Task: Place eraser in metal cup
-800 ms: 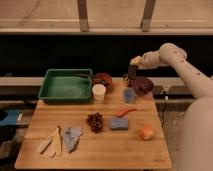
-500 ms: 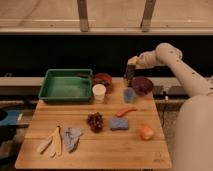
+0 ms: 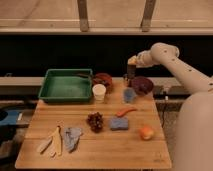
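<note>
The metal cup [image 3: 131,76] is a small dark upright cylinder at the back of the wooden table, between the brown bowl and the dark red bowl. My gripper [image 3: 131,63] hangs directly over it, reaching in from the right on the white arm. A small yellowish patch [image 3: 132,59] shows at the gripper; I cannot tell whether it is the eraser. No eraser shows anywhere else on the table.
A green tray [image 3: 52,92] stands back left, with a brown bowl [image 3: 103,79], a white paper cup [image 3: 99,93], a light-blue cup [image 3: 129,95] and a dark red bowl [image 3: 143,85] nearby. Grapes [image 3: 95,121], a blue sponge [image 3: 119,124], a carrot [image 3: 126,111], an orange fruit [image 3: 146,132] and a peeled banana with a cloth [image 3: 62,140] lie in front.
The gripper has shifted slightly left over the metal cup. Nothing on the table has moved.
</note>
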You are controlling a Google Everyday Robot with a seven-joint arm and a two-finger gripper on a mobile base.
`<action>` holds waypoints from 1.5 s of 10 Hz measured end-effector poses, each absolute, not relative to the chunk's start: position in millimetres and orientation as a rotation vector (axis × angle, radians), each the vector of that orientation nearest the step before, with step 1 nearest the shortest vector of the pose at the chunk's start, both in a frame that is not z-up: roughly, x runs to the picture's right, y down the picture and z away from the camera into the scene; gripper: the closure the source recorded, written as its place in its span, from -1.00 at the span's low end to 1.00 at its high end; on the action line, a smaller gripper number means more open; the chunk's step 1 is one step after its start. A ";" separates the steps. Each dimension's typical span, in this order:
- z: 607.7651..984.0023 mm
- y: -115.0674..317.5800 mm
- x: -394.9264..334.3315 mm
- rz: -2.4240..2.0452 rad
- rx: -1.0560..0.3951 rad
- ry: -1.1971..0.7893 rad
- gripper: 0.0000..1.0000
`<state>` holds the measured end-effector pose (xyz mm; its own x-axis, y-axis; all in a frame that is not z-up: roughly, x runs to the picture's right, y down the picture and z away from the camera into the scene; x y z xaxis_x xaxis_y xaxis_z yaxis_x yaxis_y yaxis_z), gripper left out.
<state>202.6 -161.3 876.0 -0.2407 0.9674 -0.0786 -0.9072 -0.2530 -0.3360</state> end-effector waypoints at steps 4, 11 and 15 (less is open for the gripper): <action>878.0 -161.0 203.7 1.816 -0.323 -0.260 1.00; 890.1 -161.1 201.3 1.769 -0.316 -0.271 1.00; 908.7 -158.7 189.5 1.739 -0.334 -0.254 1.00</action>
